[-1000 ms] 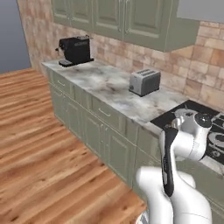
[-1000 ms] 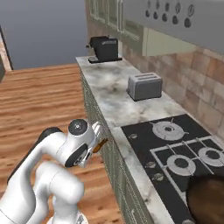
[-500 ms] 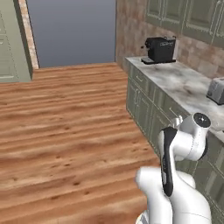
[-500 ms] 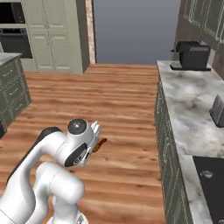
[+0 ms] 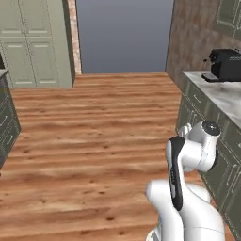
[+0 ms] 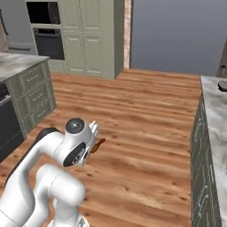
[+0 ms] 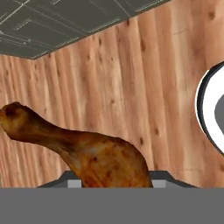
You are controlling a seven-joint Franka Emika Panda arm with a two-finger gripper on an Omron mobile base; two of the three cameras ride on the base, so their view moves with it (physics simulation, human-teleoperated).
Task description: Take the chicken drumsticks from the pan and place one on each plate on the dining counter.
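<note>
Jaws clamped on a chicken drumstick (image 7: 94, 153): in the hand view its thick end sits at bottom centre between the jaws, and the bone end points to the left edge of the frame. In the right base view the drumstick (image 6: 98, 144) pokes out beside the wrist, left of frame centre, over the wood floor (image 6: 146, 133). Coffee machine (image 5: 226, 65) stands on the marble desk (image 5: 221, 100), upper right of the left base view.

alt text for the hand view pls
A browned chicken drumstick fills the lower middle, its bone end pointing left, gripped at its thick end. Behind it is wooden floor, with grey-green cabinet fronts at the top.
</note>
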